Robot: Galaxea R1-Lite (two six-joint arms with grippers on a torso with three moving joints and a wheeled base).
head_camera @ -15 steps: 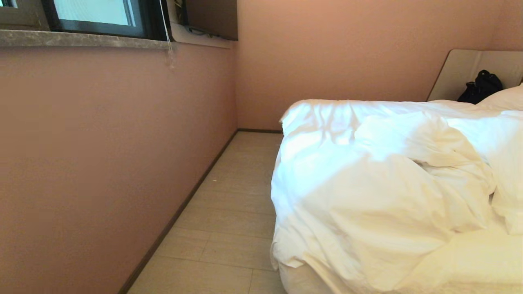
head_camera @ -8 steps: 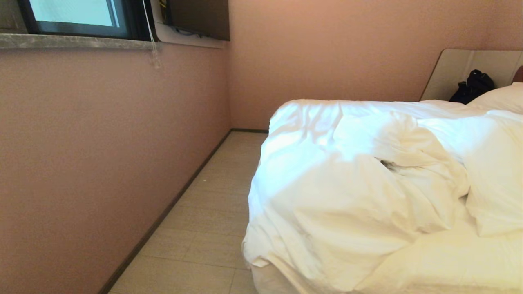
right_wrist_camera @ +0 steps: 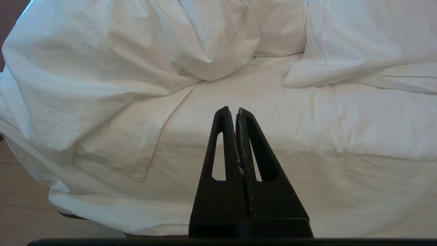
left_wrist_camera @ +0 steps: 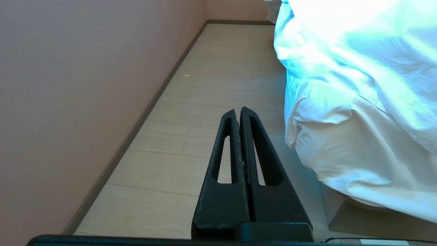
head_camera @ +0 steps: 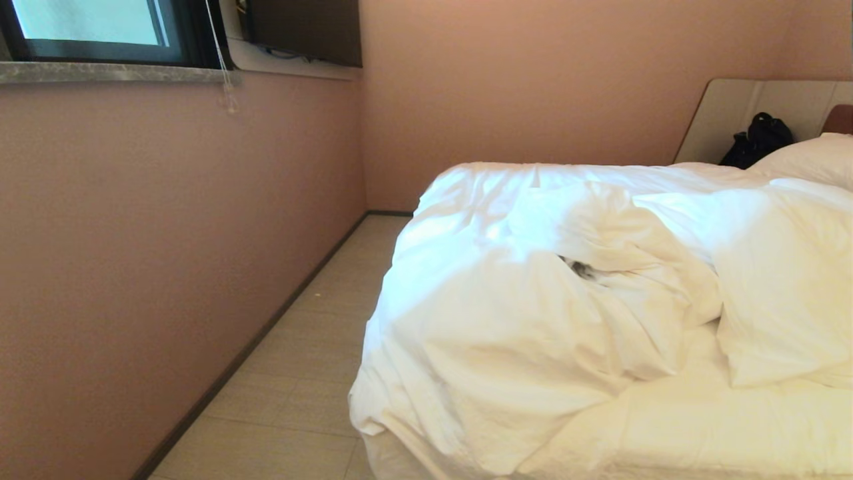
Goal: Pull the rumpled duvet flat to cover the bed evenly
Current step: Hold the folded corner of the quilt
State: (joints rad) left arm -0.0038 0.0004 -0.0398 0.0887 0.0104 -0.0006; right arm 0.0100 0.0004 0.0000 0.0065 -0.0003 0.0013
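Both tools closed, gripping nothing: left tool (left_wrist_camera: 238, 112) over floor, right tool (right_wrist_camera: 231, 112) facing the wide low white-bedded bed (right_wrist_camera: 307, 143). Puffy white creased cotton duvet (head_camera: 520, 320) bunched centre-right of head frame. Risk: grabbing the white rectangular pillow (head_camera: 786, 293) or sheet instead, since all white.

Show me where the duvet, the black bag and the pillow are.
duvet (head_camera: 506, 333): head view, on the bunched heap near the bed's corner.
black bag (head_camera: 760, 139): head view, on its body against the headboard.
pillow (head_camera: 810, 157): head view, on its top face.
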